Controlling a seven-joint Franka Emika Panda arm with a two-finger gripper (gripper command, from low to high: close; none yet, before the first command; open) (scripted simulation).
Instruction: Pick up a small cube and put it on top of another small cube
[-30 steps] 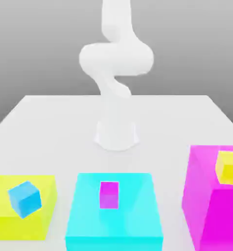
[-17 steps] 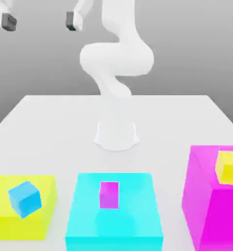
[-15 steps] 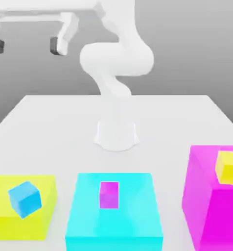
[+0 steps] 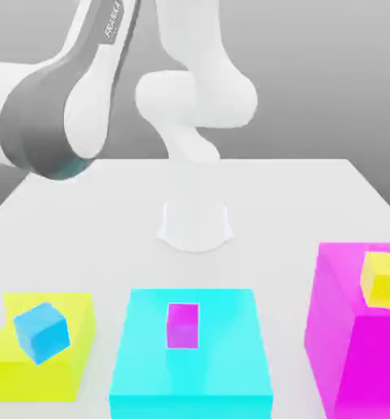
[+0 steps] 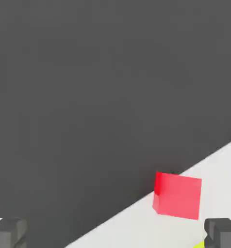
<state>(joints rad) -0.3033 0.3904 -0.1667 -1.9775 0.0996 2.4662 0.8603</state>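
A white table [image 4: 313, 196] carries three large coloured blocks along its near edge, each bearing a small cube. At the near corner on the exterior view's left, a yellow block [image 4: 75, 327] holds a small blue cube [image 4: 41, 331], turned at an angle. In the middle of the near edge, a cyan block [image 4: 223, 344] holds a small magenta cube [image 4: 183, 325]. At the near corner on the exterior view's right, a taller magenta block [image 4: 346, 327] holds a small yellow cube [image 4: 384, 277]. The robot arm [image 4: 59, 123] rises from its base at the table's centre and leans out toward the yellow block's side — probably lining up on the red cube, though no cube is held yet. In the hand view, the gripper [image 5: 115, 235] has its two dark fingertips [image 5: 8, 232] wide apart with nothing between them, and a small red cube [image 5: 178, 195] sits at the table's edge beyond them — the likely pick.
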